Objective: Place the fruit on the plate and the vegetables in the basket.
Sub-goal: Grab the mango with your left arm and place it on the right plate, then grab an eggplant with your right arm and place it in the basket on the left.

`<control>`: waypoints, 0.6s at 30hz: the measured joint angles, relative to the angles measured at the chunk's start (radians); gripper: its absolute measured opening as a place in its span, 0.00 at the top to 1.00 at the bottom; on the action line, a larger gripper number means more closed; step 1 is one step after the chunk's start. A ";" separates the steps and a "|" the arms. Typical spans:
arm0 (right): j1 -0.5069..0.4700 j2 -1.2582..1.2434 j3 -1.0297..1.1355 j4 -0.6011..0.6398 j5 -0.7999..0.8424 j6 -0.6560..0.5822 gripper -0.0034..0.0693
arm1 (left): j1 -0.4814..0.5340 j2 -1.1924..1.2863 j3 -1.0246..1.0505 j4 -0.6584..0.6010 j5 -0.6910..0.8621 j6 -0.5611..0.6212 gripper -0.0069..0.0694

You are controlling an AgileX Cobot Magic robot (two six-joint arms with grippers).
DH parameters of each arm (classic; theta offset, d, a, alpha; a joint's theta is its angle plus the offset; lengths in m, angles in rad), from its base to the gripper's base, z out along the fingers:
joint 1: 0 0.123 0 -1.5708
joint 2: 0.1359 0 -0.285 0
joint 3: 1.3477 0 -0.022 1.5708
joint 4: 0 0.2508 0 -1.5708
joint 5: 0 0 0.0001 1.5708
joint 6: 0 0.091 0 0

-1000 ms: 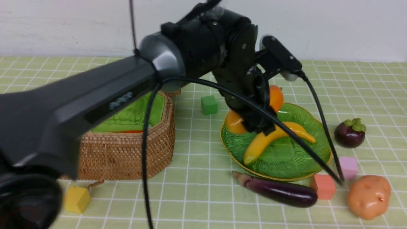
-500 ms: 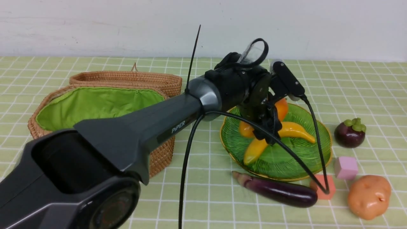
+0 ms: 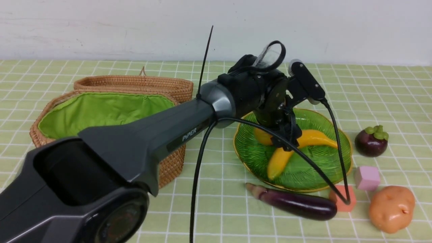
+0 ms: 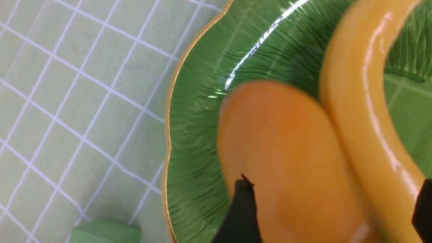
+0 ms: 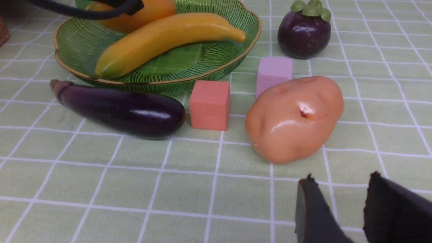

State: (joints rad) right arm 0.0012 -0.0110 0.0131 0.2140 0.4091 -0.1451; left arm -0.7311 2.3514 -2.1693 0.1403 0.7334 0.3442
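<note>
A pale green cloth with a white grid (image 3: 216, 209) covers the bench below a white wall (image 3: 101, 27), carrying a pink cube (image 3: 367, 178) near a coral-red cube (image 5: 210, 104), and a green cube (image 4: 104, 233).

- plate (image 3: 249, 155): glossy green, glass-like, finely ribbed, with a gilt rim.
- banana (image 3: 280, 160), eggplant (image 3: 297, 204), mangosteen (image 3: 370, 145), potato (image 3: 391, 207): smooth plastic, high gloss with sharp highlights; the potato's skin is lumpy.
- mango (image 4: 287, 152): smooth orange with a softer sheen.
- basket (image 3: 172, 162): rough brown woven wicker; its lining (image 3: 101, 111) is matt green cloth.
- pink cube (image 3: 367, 177), orange-red cube (image 5: 210, 104): matt, foam-like, no shine.
- desk (image 3: 219, 209): covered with matt checked cloth.
- left arm (image 3: 141, 141): matt dark plastic shell with a satin grey, metal-looking collar.
- right pincer (image 5: 341, 177): matt black.
</note>
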 joint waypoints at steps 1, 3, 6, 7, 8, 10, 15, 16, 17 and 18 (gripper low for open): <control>0.000 0.000 0.000 0.000 0.000 0.000 0.62 | 0.000 0.000 0.000 0.000 0.003 -0.008 0.11; 0.000 0.000 0.000 0.000 0.000 0.000 0.62 | 0.000 -0.001 0.000 -0.007 0.013 -0.023 0.11; 0.000 0.000 0.000 0.000 0.000 0.000 0.62 | 0.000 -0.023 0.000 -0.026 0.055 -0.043 0.14; 0.000 0.000 0.000 0.000 0.000 0.000 0.62 | 0.000 -0.039 0.000 -0.035 0.077 -0.046 0.16; 0.000 0.000 0.000 0.000 0.000 0.000 0.62 | 0.000 -0.059 0.000 -0.048 0.106 -0.055 0.19; 0.000 0.000 0.000 0.000 0.000 0.000 0.62 | 0.000 -0.106 0.000 -0.076 0.175 -0.078 0.26; 0.000 0.000 0.000 0.000 0.000 0.000 0.62 | 0.000 -0.255 0.000 -0.133 0.430 -0.149 0.64; 0.000 0.000 0.000 0.000 0.000 0.000 0.62 | 0.000 -0.286 -0.001 -0.140 0.475 -0.156 0.75; 0.000 0.000 0.000 0.000 0.000 0.000 0.62 | 0.000 -0.306 -0.002 -0.140 0.491 -0.162 0.83; 0.000 0.000 0.000 0.000 0.000 0.000 0.62 | 0.000 -0.316 -0.002 -0.140 0.496 -0.164 0.86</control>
State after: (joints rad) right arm 0.0012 -0.0110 0.0131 0.2140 0.4091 -0.1451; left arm -0.7311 2.0356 -2.1713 0.0000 1.2297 0.1798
